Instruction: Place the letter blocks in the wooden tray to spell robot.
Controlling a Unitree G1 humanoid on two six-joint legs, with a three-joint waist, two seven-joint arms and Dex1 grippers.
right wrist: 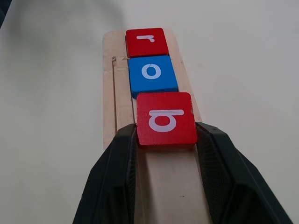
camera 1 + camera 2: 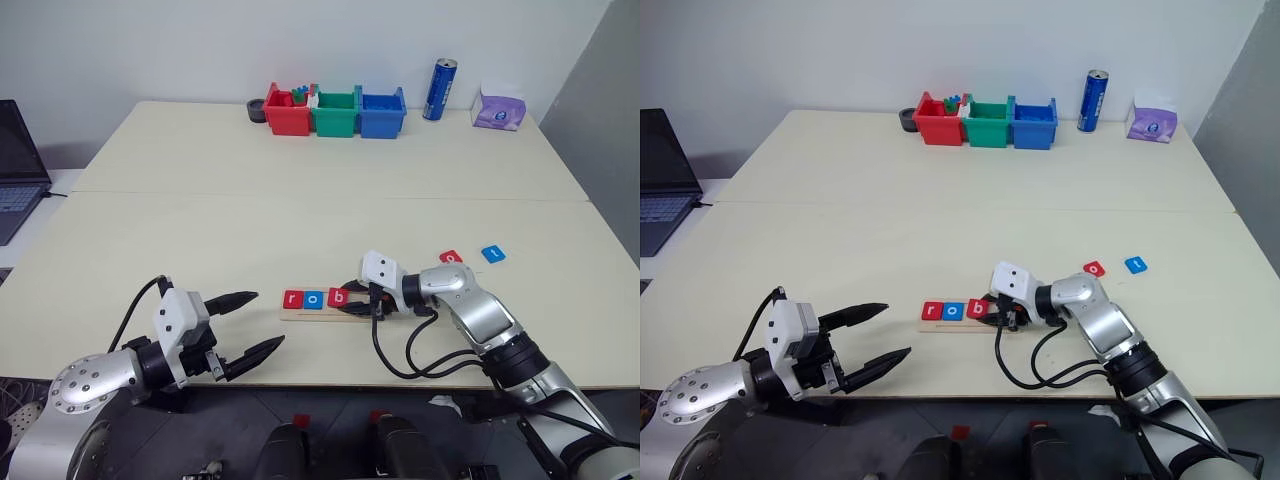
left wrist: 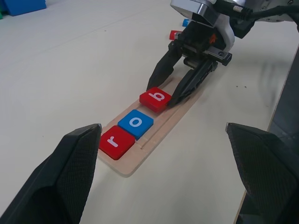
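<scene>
Nearest of all, the left gripper (image 2: 250,325) hangs over the table's near edge with its two black fingers spread wide, grasping nothing. Just beyond it, the wooden tray (image 3: 164,128) lies close to that near edge, a pale strip with a shallow groove. Three letter blocks sit in it in a row: a red r (image 1: 146,41) at the end, a blue o (image 1: 152,73) touching it, then a red b (image 1: 165,119) set slightly apart from the o. The right gripper (image 3: 163,95) reaches in from the tray's open end, its fingers pressed against both sides of the b, clamped on it. Bare groove runs on under the gripper. A second red block (image 2: 451,257) and a blue block (image 2: 493,254) lie loose on the table (image 2: 250,220) behind the right arm, near each other, with wide open tabletop beyond them.
</scene>
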